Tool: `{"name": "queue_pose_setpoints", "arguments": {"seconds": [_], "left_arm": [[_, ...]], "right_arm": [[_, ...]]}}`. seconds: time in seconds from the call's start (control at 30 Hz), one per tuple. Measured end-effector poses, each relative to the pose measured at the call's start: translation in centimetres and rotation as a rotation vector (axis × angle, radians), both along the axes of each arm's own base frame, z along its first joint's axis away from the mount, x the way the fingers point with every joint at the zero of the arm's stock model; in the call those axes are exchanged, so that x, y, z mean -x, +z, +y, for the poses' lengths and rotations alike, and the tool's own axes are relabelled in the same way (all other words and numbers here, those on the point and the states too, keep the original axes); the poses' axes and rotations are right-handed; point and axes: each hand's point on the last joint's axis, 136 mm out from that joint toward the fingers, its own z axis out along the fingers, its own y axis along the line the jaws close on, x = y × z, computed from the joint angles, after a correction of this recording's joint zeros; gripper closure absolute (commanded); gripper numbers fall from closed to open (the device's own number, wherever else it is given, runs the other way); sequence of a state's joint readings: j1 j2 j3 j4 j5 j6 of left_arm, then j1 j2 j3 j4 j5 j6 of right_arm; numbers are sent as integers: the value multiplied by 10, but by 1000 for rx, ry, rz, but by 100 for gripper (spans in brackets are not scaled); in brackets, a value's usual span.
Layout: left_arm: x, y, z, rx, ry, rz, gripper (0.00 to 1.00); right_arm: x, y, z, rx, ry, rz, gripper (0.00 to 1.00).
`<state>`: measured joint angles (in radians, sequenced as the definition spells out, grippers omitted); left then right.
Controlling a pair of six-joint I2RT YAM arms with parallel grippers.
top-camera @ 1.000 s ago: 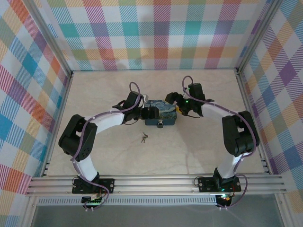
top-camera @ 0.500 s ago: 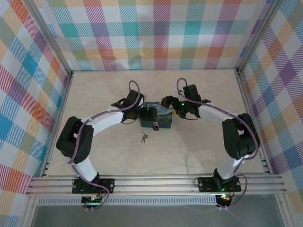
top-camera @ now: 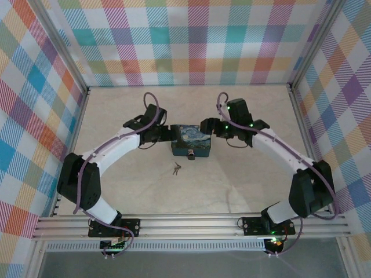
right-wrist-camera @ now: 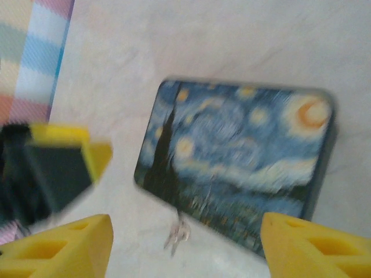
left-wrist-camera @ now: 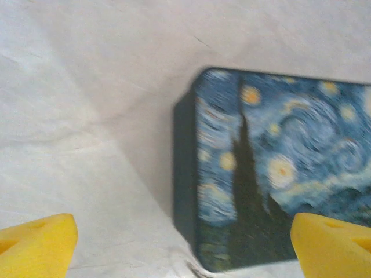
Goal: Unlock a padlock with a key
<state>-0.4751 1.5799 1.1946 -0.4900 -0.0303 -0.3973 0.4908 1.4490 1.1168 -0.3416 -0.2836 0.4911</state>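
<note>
Top external: my left pincer (top-camera: 165, 134) and right pincer (top-camera: 207, 125) gape empty, flanking the tin (top-camera: 191, 139). Nothing is picked up yet, so next I grab the key (top-camera: 177, 168), lying just near of the padlock (top-camera: 192, 154).

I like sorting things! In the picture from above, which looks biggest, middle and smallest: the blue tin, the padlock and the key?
1. blue tin: by far the largest.
2-3. padlock and key: both tiny and look about alike, so I can't rank them.
</note>
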Motion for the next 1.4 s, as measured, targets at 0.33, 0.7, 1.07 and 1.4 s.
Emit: {"name": "queue_pose_setpoints", "arguments": {"seconds": [0.33, 0.7, 1.07, 1.4], "left_arm": [[5, -11, 61, -21, 236, 112, 7], [48, -37, 78, -46, 294, 221, 7], [48, -30, 78, -38, 284, 203, 7], [48, -24, 78, -28, 274, 187, 6]], "right_arm": [[113, -65, 53, 129, 280, 93, 57], [103, -128, 93, 271, 303, 124, 44], [62, -136, 125, 297, 218, 98, 53], [64, -160, 118, 363, 174, 165, 56]]}}
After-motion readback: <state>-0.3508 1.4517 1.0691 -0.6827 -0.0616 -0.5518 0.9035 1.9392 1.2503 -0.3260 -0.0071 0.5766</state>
